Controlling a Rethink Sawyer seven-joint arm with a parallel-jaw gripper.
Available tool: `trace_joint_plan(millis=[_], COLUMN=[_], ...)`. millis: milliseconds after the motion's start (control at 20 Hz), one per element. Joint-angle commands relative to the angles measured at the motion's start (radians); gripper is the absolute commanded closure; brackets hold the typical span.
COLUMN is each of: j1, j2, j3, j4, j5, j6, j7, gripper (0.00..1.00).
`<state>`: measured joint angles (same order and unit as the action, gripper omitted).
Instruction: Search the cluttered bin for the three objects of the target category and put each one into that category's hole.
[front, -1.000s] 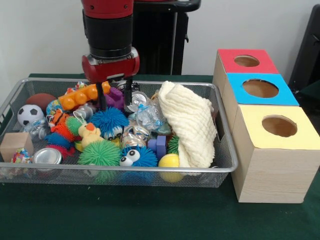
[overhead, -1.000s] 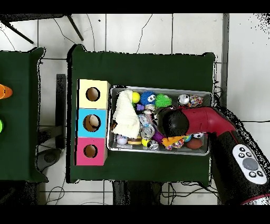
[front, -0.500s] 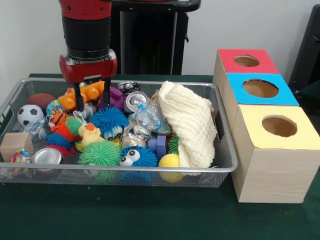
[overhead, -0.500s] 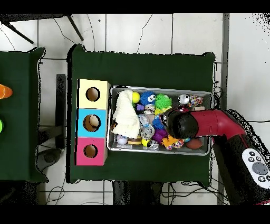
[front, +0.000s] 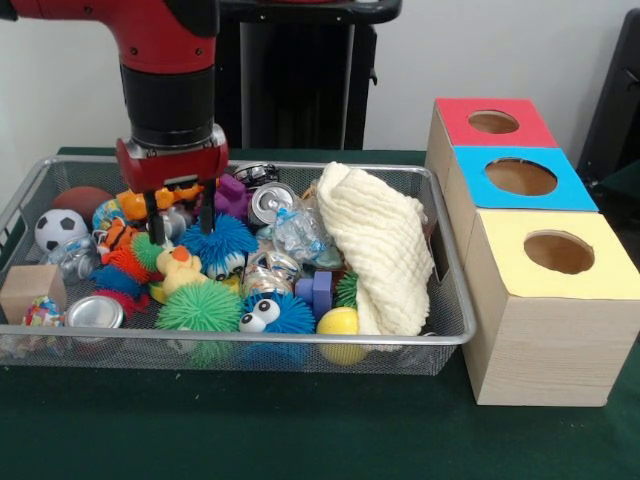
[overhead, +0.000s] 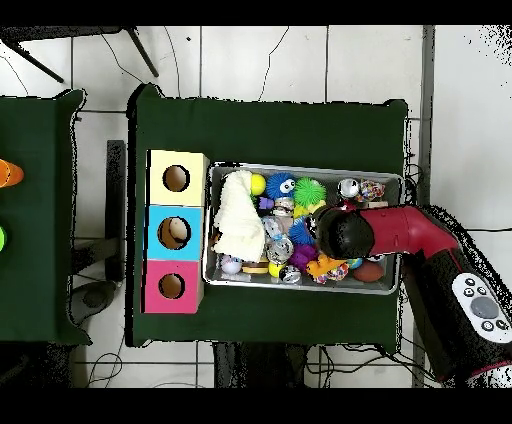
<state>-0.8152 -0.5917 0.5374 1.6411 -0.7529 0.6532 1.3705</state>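
Observation:
My gripper (front: 180, 222) hangs low in the wire bin (front: 300, 341), left of its middle. Its two black fingers (front: 154, 226) stand apart and open, with nothing held. They straddle a silver can and the orange block toy (front: 137, 203), just above the yellow duck (front: 178, 268) and beside a blue spiky ball (front: 222, 240). In the overhead view the arm's head (overhead: 340, 232) covers the gripper. The three boxes with holes stand beside the bin: red (front: 460, 112), blue (front: 575, 195), yellow (front: 500, 235).
The bin is packed: a cream cloth (front: 378, 250) at its right end, green (front: 200, 308) and blue (front: 278, 313) spiky balls, cans (front: 270, 203), a yellow ball (front: 338, 322), a soccer ball (front: 58, 228), a wooden block (front: 30, 290).
The arm has swung left across the bin in the front view, away from the cloth, and has come down slightly. The fingers stay apart and empty.

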Motion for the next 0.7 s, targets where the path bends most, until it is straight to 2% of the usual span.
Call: trace_joint_plan(millis=[50, 250, 700], j1=[0.013, -0.004, 0.001], j2=[0.101, 0.117, 0.127], j3=[0.065, 0.085, 0.080], j4=[-0.089, -0.101, -0.150], j5=[-0.075, -0.072, -0.088], j6=[-0.012, 0.003, 0.061], j7=[-0.212, -0.249, -0.280], gripper=[0.00, 0.00, 0.00])
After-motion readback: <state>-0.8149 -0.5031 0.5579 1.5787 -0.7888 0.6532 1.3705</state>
